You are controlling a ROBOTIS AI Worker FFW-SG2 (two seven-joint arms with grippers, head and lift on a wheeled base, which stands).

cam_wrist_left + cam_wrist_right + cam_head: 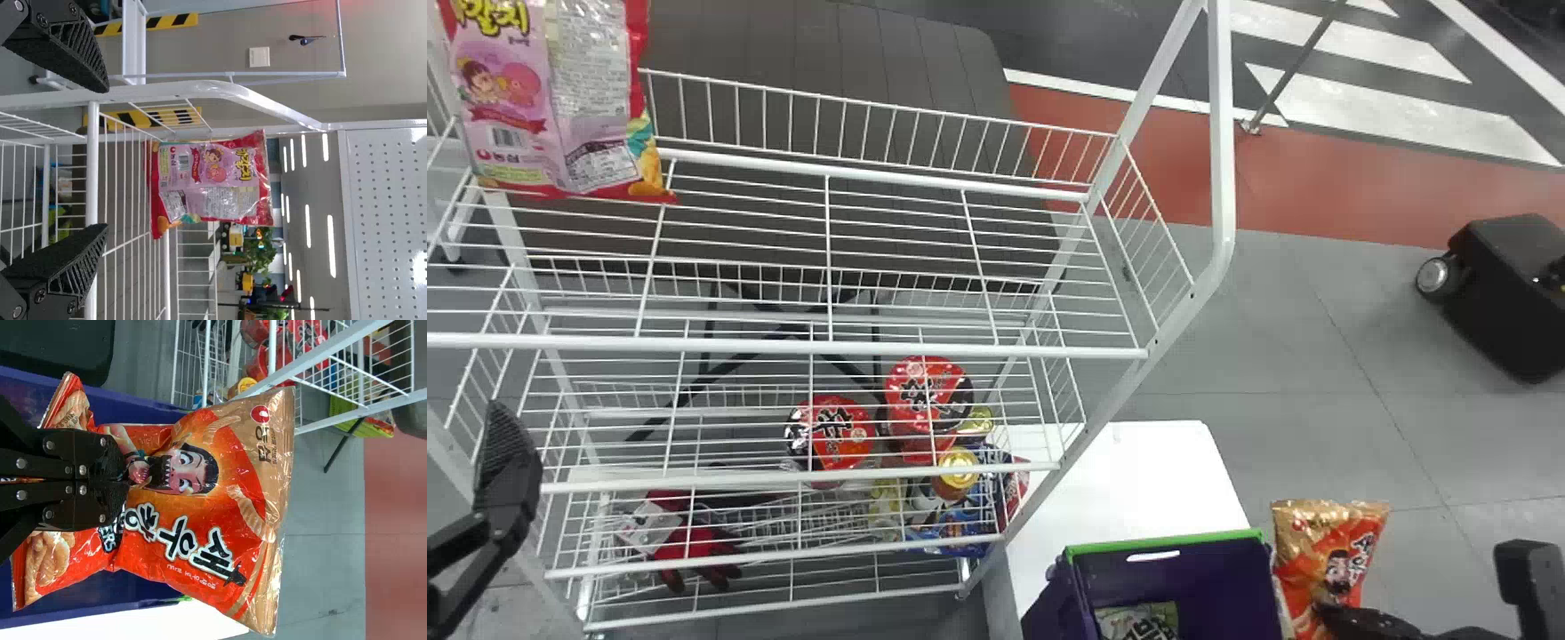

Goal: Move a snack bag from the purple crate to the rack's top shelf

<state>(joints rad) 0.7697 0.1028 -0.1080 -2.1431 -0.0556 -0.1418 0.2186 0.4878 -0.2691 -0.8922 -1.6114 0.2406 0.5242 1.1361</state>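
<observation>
My right gripper (1360, 620) is shut on an orange and gold snack bag (1325, 556) at the lower right of the head view, by the right side of the purple crate (1272, 578). In the right wrist view the gripper (127, 477) pinches the middle of the bag (200, 513), and part of the crate (127, 590) shows behind it. Another snack bag (1138, 620) lies inside the crate. On the left of the rack's top shelf (907, 342) stands a pink and red snack bag (551, 98). My left gripper (507, 471) is at the rack's left; its wrist view has the gripper (105, 159) open and empty, facing the pink bag (213, 177).
Red cup noodles (929, 396) and cans (958, 471) sit on the lower shelves, with red gloves (694, 542) at lower left. A white table (1138, 480) bears the crate. The rack's right post (1223, 133) rises between the top shelf and the open floor.
</observation>
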